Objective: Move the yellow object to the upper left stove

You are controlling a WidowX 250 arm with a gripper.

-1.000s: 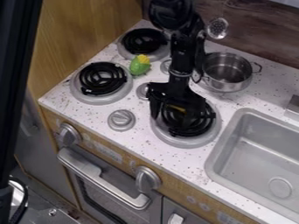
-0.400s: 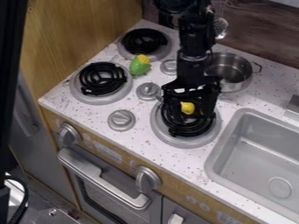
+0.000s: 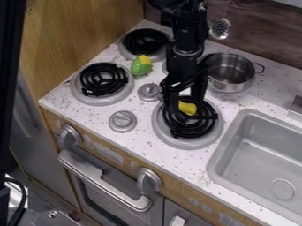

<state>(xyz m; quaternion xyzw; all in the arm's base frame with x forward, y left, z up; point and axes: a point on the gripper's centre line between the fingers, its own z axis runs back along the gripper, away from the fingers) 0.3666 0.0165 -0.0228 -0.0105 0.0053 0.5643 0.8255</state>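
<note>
The black gripper hangs over the burner nearest the sink, its two fingers apart and open. A small yellow object lies on that burner's black coil, between or just beside the fingertips; part of it is hidden by the left finger. Whether a finger touches it I cannot tell. At the back left corner of the counter is the upper left burner, with a black coil in a grey ring.
A green toy with a yellow top lies between the two left burners, the front one included. Knobs stand on the counter. A metal pot is right of the arm, and a sink at the right.
Since one second ago, the gripper has shifted and turned over the burner, moving slightly left since the middle frame. More of the yellow object now shows. The green toy has stayed put.
</note>
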